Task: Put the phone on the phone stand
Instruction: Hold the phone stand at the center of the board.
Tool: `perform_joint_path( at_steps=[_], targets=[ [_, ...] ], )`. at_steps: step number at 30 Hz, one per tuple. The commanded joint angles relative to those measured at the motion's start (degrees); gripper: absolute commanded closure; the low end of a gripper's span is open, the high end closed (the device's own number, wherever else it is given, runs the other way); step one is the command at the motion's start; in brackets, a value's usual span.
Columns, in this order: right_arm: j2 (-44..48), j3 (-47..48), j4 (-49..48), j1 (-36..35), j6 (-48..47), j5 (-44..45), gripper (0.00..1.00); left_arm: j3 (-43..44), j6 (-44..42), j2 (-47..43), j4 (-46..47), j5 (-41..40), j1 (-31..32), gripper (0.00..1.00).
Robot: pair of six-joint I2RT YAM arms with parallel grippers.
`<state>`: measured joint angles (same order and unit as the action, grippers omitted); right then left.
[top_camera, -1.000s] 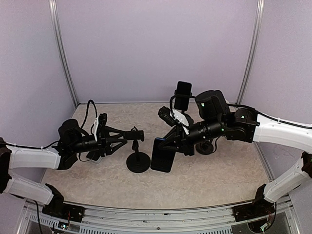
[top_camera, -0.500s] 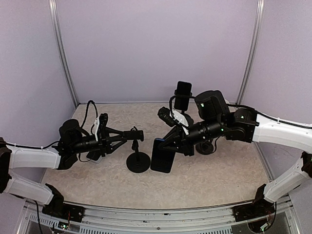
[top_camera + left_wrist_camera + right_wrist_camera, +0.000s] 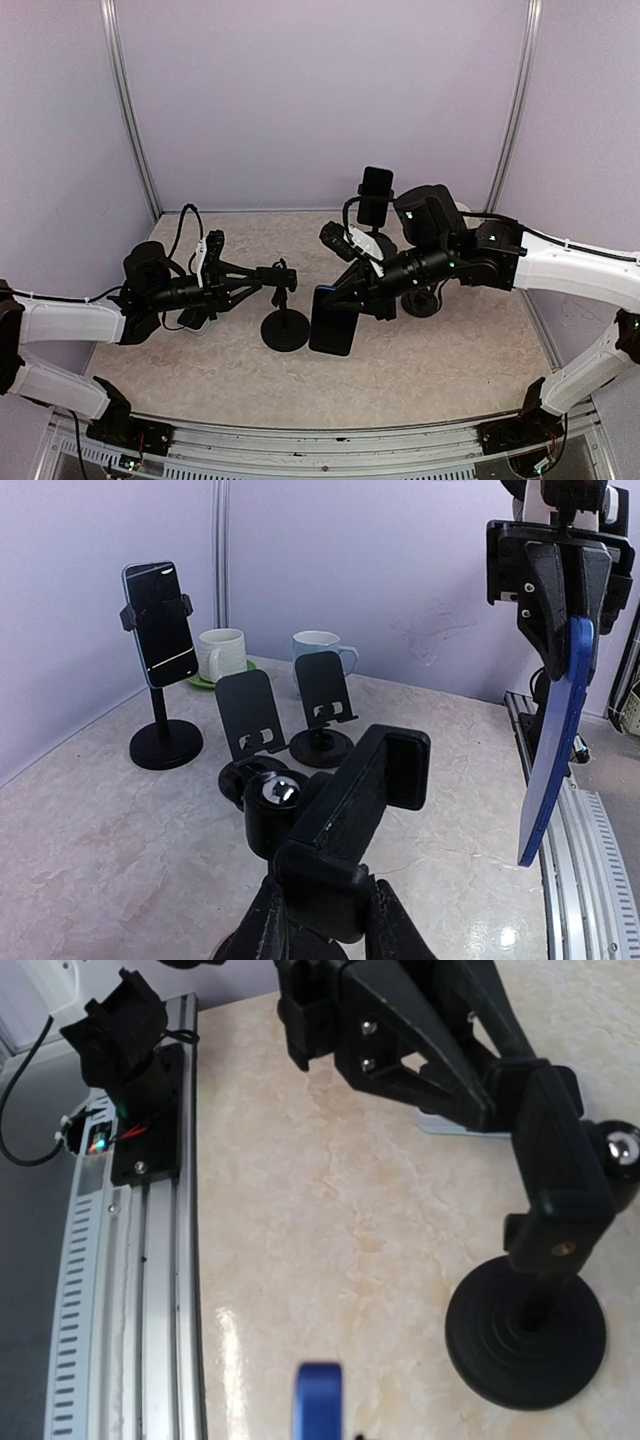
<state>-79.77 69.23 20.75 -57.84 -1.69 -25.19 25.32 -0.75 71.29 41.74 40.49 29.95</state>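
Observation:
The phone stand (image 3: 284, 328) has a round black base, a short pole and a black clamp head (image 3: 365, 785). It stands at the middle of the table. My left gripper (image 3: 325, 925) reaches in from the left, its fingers (image 3: 250, 930) pressed against both sides of the clamp's near end. The phone (image 3: 332, 320) is dark with a blue edge (image 3: 555, 730). It hangs upright just right of the stand, with my right gripper (image 3: 352, 296) shut on its top. In the right wrist view only the phone's blue edge (image 3: 320, 1400) shows, left of the stand's base (image 3: 527, 1335).
A second stand holding a phone (image 3: 158, 625) is at the back, beside a white mug and a pale blue mug. Two folding black stands (image 3: 247, 715) (image 3: 323, 695) sit behind the clamp. A metal rail (image 3: 130, 1260) runs along the table's near edge.
My left gripper's jaws have narrowed onto the stand's clamp head and edged slightly right. The right arm and the phone have barely shifted.

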Motion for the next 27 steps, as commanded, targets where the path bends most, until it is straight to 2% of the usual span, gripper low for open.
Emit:
perform_joint_path(
  at_steps=[1,11,12,15,21,27],
  targets=[
    [-0.7,4.7,1.2,0.5,-2.4,-0.9,1.00,1.9,-1.3,-1.0,-0.4,0.2,1.1,0.96],
    [-10.9,21.7,13.9,0.4,-8.5,-6.9,1.00,1.4,2.8,-5.0,-2.5,-9.1,7.5,1.00],
    [-12.1,23.2,14.5,0.4,-8.8,-7.1,1.00,1.3,2.9,-5.3,-2.8,-10.4,8.2,0.91],
    [-13.3,25.7,16.0,0.4,-9.3,-6.8,1.00,1.2,2.7,-6.2,-4.6,-14.1,8.8,0.84],
    [-10.3,24.5,16.2,0.5,-10.0,-5.4,1.00,-2.3,1.2,-12.1,-5.7,-18.6,7.3,0.51],
    [-8.1,23.1,15.7,0.4,-9.9,-4.6,1.00,-2.5,-0.2,-11.4,-4.8,-6.8,0.4,0.32]
  ],
)
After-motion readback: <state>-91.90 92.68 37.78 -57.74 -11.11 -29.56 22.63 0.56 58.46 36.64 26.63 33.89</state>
